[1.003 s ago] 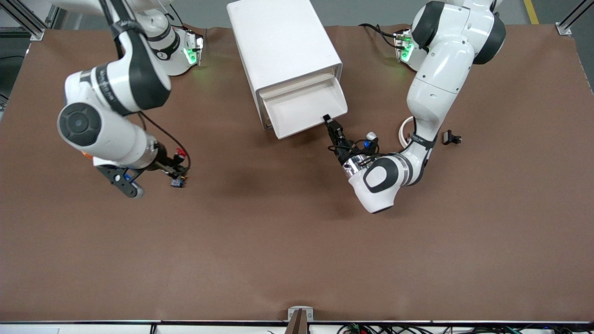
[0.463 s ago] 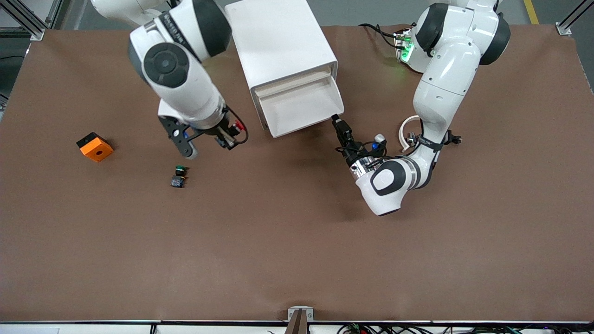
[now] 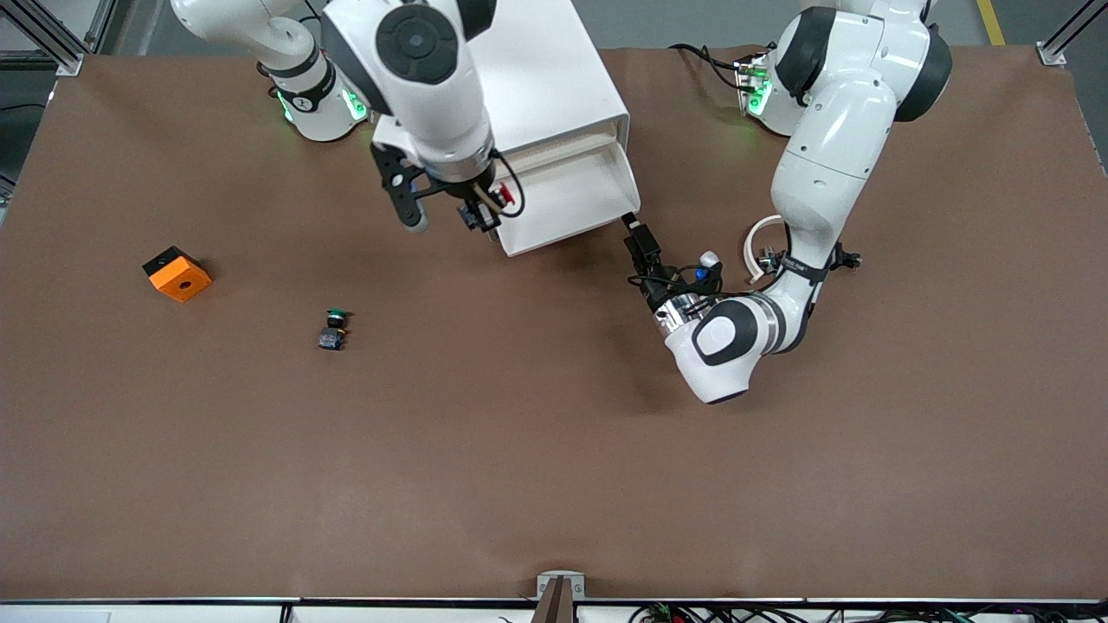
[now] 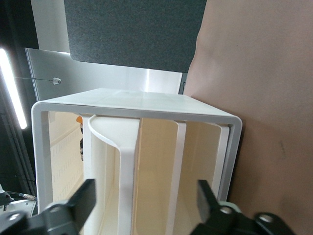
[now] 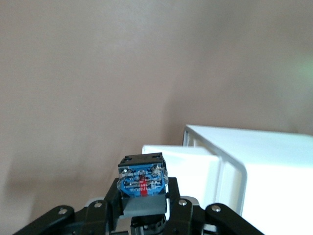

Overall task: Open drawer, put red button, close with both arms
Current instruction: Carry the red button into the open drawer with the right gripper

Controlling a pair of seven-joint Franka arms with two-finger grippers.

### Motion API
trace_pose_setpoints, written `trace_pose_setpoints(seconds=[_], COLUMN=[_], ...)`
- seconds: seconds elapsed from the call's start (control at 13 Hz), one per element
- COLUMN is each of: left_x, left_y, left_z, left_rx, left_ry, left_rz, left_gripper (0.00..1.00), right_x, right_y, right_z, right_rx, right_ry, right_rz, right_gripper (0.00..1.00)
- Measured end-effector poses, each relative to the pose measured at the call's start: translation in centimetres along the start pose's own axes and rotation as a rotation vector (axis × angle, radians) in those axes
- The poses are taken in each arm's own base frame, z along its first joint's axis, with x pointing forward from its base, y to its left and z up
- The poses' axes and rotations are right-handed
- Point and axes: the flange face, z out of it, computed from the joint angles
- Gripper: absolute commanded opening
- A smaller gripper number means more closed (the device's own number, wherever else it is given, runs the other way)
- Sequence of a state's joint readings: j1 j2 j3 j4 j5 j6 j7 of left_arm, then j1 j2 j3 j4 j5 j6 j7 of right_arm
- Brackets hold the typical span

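An orange cube (image 3: 177,273) with a dark hole in its top sits on the brown table (image 3: 554,467) toward the right arm's end. Well apart from it, nearer the middle and a little nearer the front camera, lies a small green-capped button (image 3: 332,330) with a dark body. Toward the left arm's end, a white ring (image 3: 758,241) lies on the table, partly hidden, and a small black part (image 3: 848,257) is just beside it. A grey bracket (image 3: 559,587) sits at the table's front edge.
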State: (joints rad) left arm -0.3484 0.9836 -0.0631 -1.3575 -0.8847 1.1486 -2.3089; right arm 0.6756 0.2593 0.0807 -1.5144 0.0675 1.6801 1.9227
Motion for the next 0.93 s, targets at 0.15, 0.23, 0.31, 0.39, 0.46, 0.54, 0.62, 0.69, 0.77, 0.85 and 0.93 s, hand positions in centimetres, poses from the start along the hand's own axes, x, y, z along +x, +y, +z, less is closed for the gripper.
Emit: trace_pose_setpoints(seconds=[0.15,0.23,0.31,0.39,0.46,0.54,0.62,0.69,0.77,0.85,0.93], left_x=[-0.2,-0.3,-0.4,-0.5,-0.4,-0.3,-0.1,0.2,0.3,0.5,0.7], left_y=[-0.5,-0.8,-1.3,-2.0,-2.8,-3.7,-4.6,-5.5,-6.6,-7.7,-9.0], left_z=[-0.2,-0.2,-0.2,-0.2,-0.3,-0.5,-0.7,-0.8,-1.0,-1.2,-1.4], left_rx=[-0.004,0.000,0.006,0.014,0.020,0.020,0.009,-0.011,-0.039,-0.074,-0.112], left_ry=[0.002,0.009,0.018,0.030,0.042,0.055,0.079,0.106,0.134,0.167,0.203], left_rz=[0.013,0.027,0.050,0.086,0.127,0.171,0.212,0.251,0.292,0.335,0.375], left_gripper=[1.00,1.00,1.00,1.00,1.00,1.00,1.00,1.00,1.00,1.00,1.00], right_x=[-2.7,-3.7,-4.6,-5.4,-6.3,-7.3,-8.4,-9.6,-10.7,-11.6,-12.2], right_y=[1.0,1.3,1.5,1.6,1.6,1.6,1.6,1.6,1.7,1.7,1.7], right_z=[0.8,1.2,1.6,2.0,2.7,3.7,5.0,6.5,7.9,9.0,9.9], right_rx=[-0.005,-0.005,-0.004,-0.002,-0.002,-0.007,-0.010,-0.016,-0.023,-0.029,-0.032], right_ry=[-0.003,-0.008,-0.022,-0.040,-0.054,-0.067,-0.068,-0.065,-0.060,-0.056,-0.054], right_rz=[0.064,0.091,0.118,0.137,0.147,0.160,0.168,0.173,0.176,0.178,0.183], right_gripper=[0.00,0.00,0.00,0.00,0.00,0.00,0.00,0.00,0.00,0.00,0.00])
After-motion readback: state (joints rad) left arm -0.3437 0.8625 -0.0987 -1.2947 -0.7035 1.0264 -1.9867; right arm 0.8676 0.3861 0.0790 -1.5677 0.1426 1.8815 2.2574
